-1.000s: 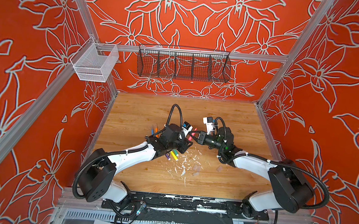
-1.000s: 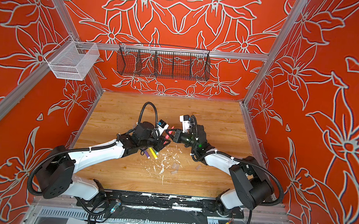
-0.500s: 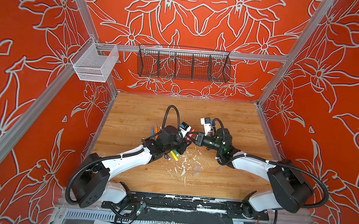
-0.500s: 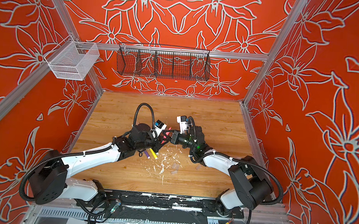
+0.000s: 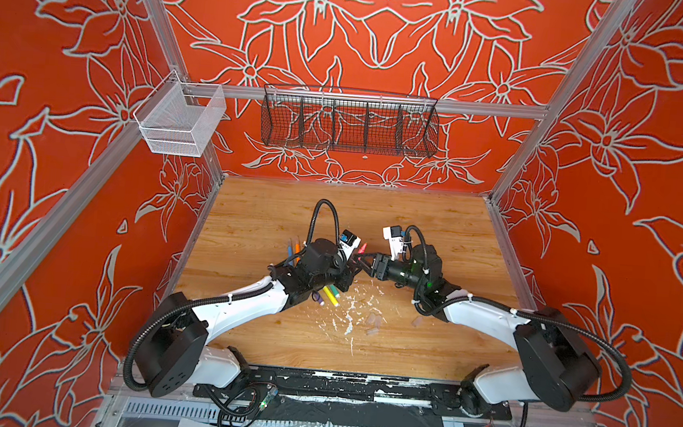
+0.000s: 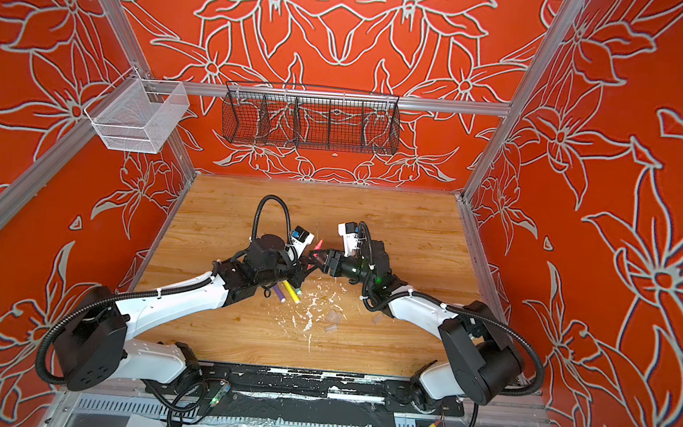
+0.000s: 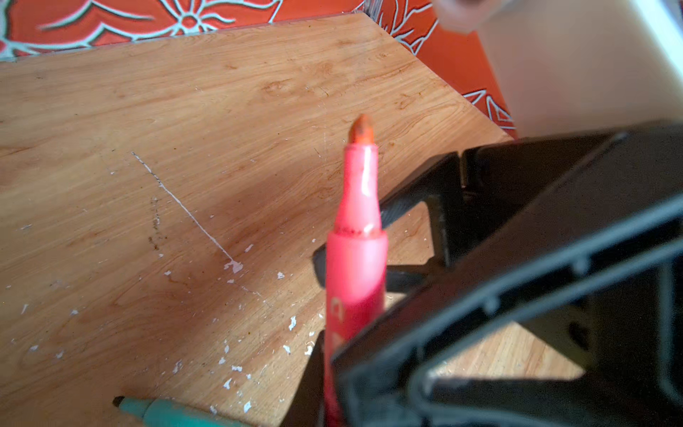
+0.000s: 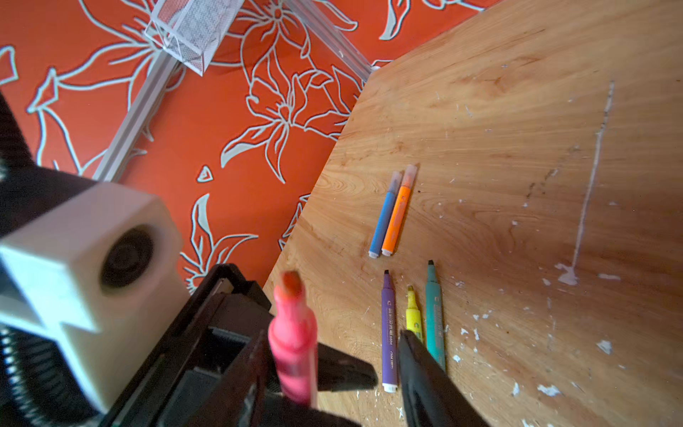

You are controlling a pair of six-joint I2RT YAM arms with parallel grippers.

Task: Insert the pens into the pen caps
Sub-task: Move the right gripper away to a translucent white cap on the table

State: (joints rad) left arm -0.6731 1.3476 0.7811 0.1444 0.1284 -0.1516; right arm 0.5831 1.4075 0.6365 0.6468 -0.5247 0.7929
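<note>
Left jaws on pink pen (image 7: pixel 355 266), wrist-view

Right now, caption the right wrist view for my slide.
Left claw grips the bare pink pen; blue pen and orange pen lie capped, purple pen, yellow pen, green pen uncapped.

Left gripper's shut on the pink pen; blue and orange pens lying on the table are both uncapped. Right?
Not quite. The right wrist view shows the blue pen and orange pen, side by side on the table, both wearing clear caps, so they are capped. The rest stands: the left gripper is shut on the pink pen.
</note>
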